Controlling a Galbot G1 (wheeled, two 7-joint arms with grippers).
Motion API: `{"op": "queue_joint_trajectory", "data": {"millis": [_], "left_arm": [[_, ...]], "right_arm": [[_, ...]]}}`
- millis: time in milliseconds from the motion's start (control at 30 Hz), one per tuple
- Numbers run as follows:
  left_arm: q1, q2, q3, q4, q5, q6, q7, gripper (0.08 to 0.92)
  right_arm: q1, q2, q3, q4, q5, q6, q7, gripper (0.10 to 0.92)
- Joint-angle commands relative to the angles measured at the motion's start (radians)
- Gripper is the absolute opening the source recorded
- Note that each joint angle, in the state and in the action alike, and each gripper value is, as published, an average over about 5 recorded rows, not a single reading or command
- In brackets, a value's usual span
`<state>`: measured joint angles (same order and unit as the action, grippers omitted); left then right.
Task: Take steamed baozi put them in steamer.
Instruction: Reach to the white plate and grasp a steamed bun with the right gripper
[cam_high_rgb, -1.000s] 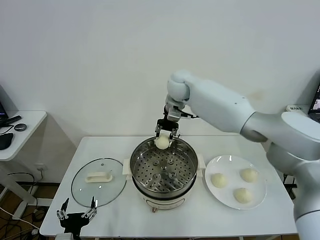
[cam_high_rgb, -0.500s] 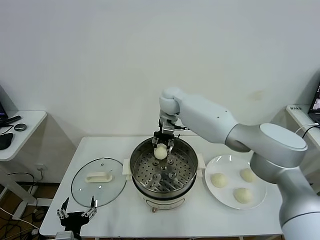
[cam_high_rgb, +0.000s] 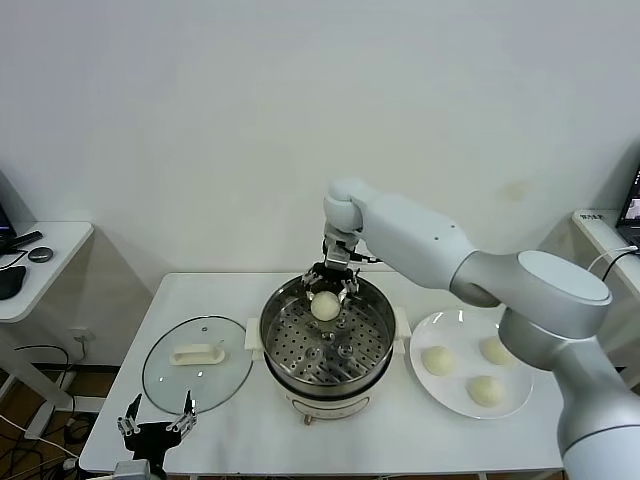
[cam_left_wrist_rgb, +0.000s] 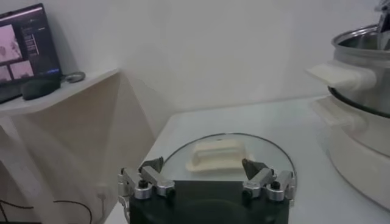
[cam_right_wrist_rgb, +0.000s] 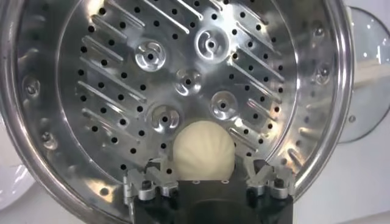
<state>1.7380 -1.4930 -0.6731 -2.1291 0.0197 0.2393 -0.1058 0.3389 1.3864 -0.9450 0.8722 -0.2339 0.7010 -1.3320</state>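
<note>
The steamer (cam_high_rgb: 272, 345) stands at the table's middle, its perforated tray showing in the right wrist view (cam_right_wrist_rgb: 183, 55). One cream-white baozi (cam_high_rgb: 325, 306) lies on the tray near the far wall, also seen in the right wrist view (cam_right_wrist_rgb: 203, 153). My right gripper (cam_high_rgb: 328, 289) hangs just over it, open, with a finger on each side and small gaps to the bun (cam_right_wrist_rgb: 207, 171). Three more baozi (cam_high_rgb: 436, 360), (cam_high_rgb: 497, 349), (cam_high_rgb: 486, 390) sit on a white plate (cam_high_rgb: 520, 405) to the right. My left gripper (cam_high_rgb: 155, 421) is parked open at the front left.
The glass lid (cam_high_rgb: 165, 385) with its white handle (cam_high_rgb: 196, 353) lies flat left of the steamer, just ahead of the left gripper (cam_left_wrist_rgb: 206, 172). The steamer's side handle (cam_left_wrist_rgb: 341, 74) juts toward the lid. A side table (cam_high_rgb: 40, 265) stands far left.
My right gripper has come down into the steamer with the baozi, set it on the tray near the far wall, and spread its fingers off it. The left arm has not moved.
</note>
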Motion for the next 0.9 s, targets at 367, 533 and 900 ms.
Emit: {"op": "queue_joint_trajectory", "data": {"millis": [367,533,900], "left_arm": [[-0.006,-0.004,0.004,-0.024,-0.013,0.023,0.019,0.823],[-0.007,-0.01,0.008,-0.026,-0.018,0.031,0.024,0.823],[0.023,0.011,0.002,-0.046,-0.046,0.038,0.022,0.823]], "right_arm": [[0.26,-0.463,-0.009,0.441,0.578,-0.982,-0.004,0.823],[0.251,-0.626,0.0,0.537,0.549,-1.189,-0.006,0.823],[-0.074,-0.873,0.093,0.704,0.295,-1.221,0.003,0.823]]}}
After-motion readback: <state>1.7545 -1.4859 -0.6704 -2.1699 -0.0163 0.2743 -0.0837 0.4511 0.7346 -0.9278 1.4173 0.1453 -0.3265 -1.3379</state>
